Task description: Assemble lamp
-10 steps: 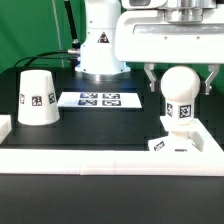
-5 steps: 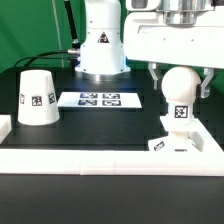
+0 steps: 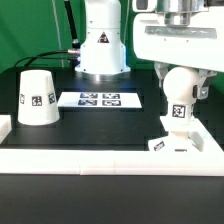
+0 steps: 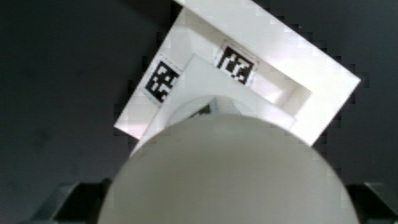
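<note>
The white bulb [image 3: 179,98] stands upright on the flat square base [image 3: 186,146] at the exterior view's right. My gripper [image 3: 180,82] hangs over the bulb's round head, one finger on each side, jaws closed on it. In the wrist view the bulb's head [image 4: 222,165] fills the foreground, the tagged base [image 4: 267,75] lies beyond it, and dark fingertips [image 4: 75,203] show at both edges. The tapered shade [image 3: 37,97] stands mouth down at the exterior view's left, well away from the gripper.
The marker board [image 3: 98,99] lies flat between the shade and the bulb. The robot's white body [image 3: 100,45] rises behind it. A raised white ledge [image 3: 100,160] runs along the table's front, with a block [image 3: 5,128] at its left end.
The gripper has turned about the bulb. Its fingers are still as far apart as before. Bulb, base and shade stay where they were.
</note>
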Controlling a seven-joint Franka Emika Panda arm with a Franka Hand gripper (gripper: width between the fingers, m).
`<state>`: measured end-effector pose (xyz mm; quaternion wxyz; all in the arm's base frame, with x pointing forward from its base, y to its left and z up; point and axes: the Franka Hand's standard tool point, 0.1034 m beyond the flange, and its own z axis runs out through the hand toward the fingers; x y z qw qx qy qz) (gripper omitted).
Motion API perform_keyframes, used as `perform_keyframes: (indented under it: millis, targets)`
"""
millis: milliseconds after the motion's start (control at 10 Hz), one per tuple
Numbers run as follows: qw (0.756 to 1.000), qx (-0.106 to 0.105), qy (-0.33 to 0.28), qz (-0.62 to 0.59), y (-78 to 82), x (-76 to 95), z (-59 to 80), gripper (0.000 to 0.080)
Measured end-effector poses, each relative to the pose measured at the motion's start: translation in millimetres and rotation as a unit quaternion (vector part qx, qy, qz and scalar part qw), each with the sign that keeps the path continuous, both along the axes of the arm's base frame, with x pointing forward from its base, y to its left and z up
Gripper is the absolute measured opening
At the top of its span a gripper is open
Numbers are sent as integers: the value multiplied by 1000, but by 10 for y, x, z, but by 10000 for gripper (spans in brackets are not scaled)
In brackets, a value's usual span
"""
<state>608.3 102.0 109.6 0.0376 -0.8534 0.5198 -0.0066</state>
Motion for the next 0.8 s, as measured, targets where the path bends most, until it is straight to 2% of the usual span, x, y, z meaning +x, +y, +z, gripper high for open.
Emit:
perform_keyframes:
  millis: [200,300,400,800]
  targets:
    - [1000,-1,-2,30,3,0,-4,586]
    - [999,-2,-2,51,4,-2,-4,674]
    - [996,-4,-3,94,9,-8,-6,695]
    - [956,-15,-19,292,27,0,-6,698]
